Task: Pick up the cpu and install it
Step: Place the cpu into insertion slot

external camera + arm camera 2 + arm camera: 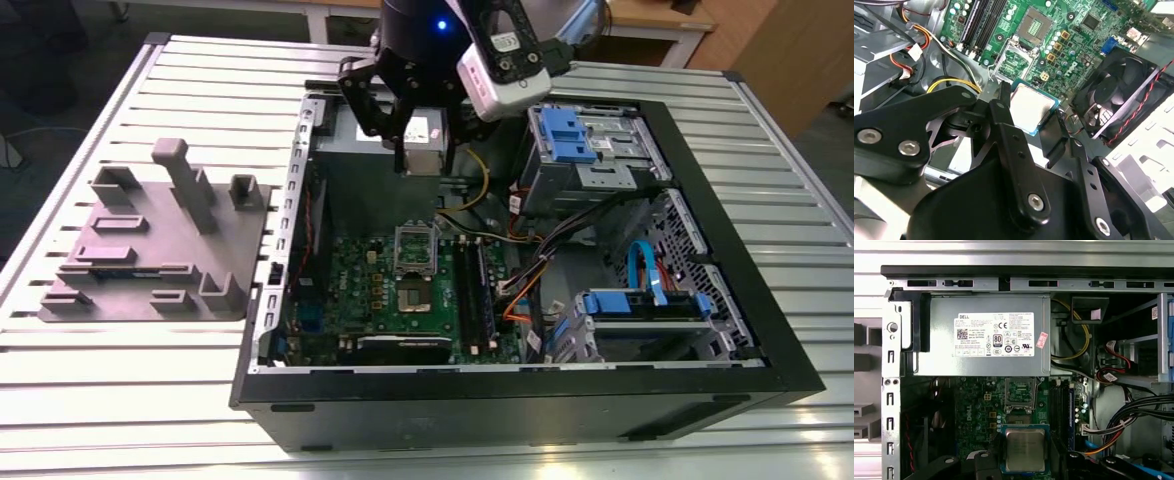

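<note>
I hold the cpu (1031, 107) between my fingers (1004, 120), one finger on each side of it. My fingers hang above the open computer case (534, 410), which lies on the table (160, 400). Inside the case, under my fingers, lies the motherboard (979, 410). The socket (416, 297) sits on that board, lower than my fingers and nearer the exterior camera. The power supply (979, 335) is in the case, near my fingers. The drive cage (587, 140) is on the exterior view's right of my fingers. The tray (147, 250) lies on the table outside the case, well apart from my fingers on the exterior view's left.
</note>
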Tool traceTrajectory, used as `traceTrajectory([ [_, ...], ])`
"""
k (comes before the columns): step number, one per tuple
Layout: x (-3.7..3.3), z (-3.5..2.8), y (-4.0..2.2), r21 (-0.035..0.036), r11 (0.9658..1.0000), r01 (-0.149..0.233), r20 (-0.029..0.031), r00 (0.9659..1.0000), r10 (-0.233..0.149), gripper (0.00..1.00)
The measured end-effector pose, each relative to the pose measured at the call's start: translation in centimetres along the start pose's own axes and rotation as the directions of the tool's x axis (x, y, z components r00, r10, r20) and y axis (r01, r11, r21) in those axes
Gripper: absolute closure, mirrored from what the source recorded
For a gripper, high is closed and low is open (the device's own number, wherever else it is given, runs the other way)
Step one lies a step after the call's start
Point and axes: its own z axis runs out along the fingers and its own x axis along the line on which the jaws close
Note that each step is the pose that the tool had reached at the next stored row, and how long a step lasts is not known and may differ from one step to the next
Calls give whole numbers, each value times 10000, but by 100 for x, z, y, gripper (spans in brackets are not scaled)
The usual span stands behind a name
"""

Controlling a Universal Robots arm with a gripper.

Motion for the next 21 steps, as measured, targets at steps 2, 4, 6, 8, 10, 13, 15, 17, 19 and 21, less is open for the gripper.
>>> traceTrajectory([
  [2,0,13,-2,0,10000,1,0,10000,-1,53],
  [4,0,23,-3,2,10000,0,-1,10000,0,53],
  [6,0,33,-5,0,10000,1,0,10000,-1,53],
  [8,0,42,-7,0,10000,1,0,10000,-1,53],
  [10,0,49,-8,2,10000,0,-1,10000,0,53],
  [13,0,60,-10,3,10000,1,0,10000,-1,53],
  [15,0,67,-12,4,10000,1,0,10000,-1,53],
  [17,1,74,-14,6,10000,1,0,10000,-1,53],
  [19,0,80,-18,7,10000,1,-1,10000,-1,53],
  [21,1,88,-21,7,10000,1,0,10000,-1,53],
])
